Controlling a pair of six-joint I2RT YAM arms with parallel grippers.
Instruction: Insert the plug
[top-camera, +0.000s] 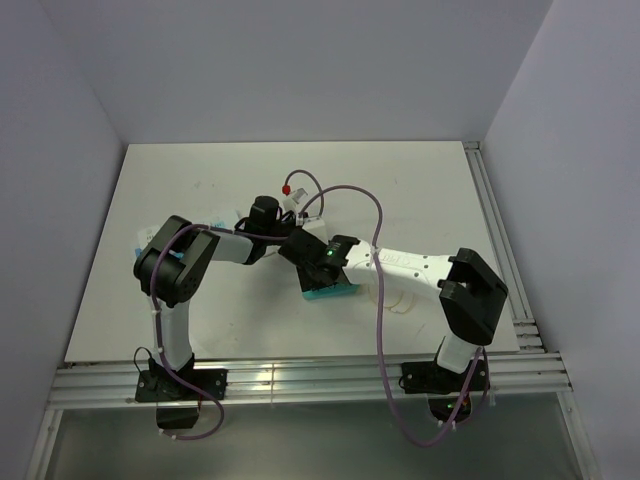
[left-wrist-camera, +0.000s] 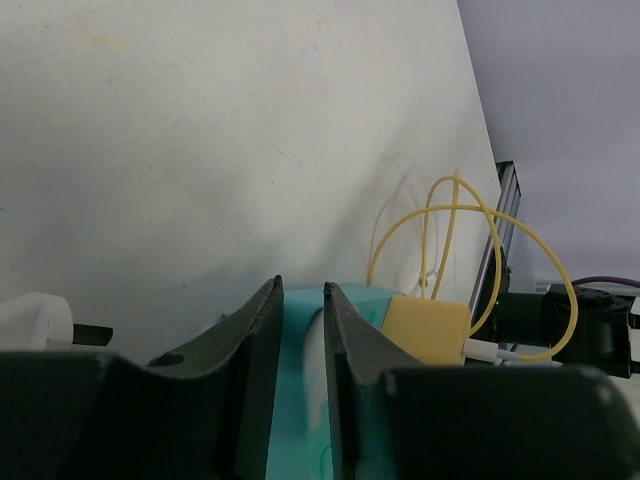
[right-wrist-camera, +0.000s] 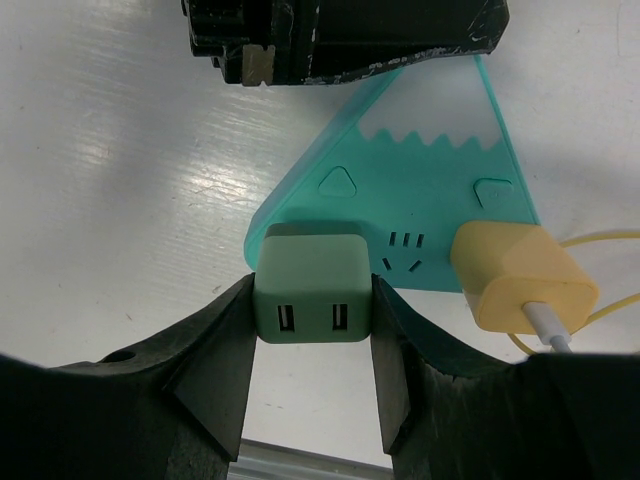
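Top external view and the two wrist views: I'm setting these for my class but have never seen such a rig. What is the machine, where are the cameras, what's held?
Two robot arms, the left arm and right arm, are bolted to the near edge of a white table. One camera looks down from above; one rides on each wrist. The left gripper pinches a teal triangular power strip. The right gripper holds a pale green cube charger at the strip, beside a yellow charger already plugged in.
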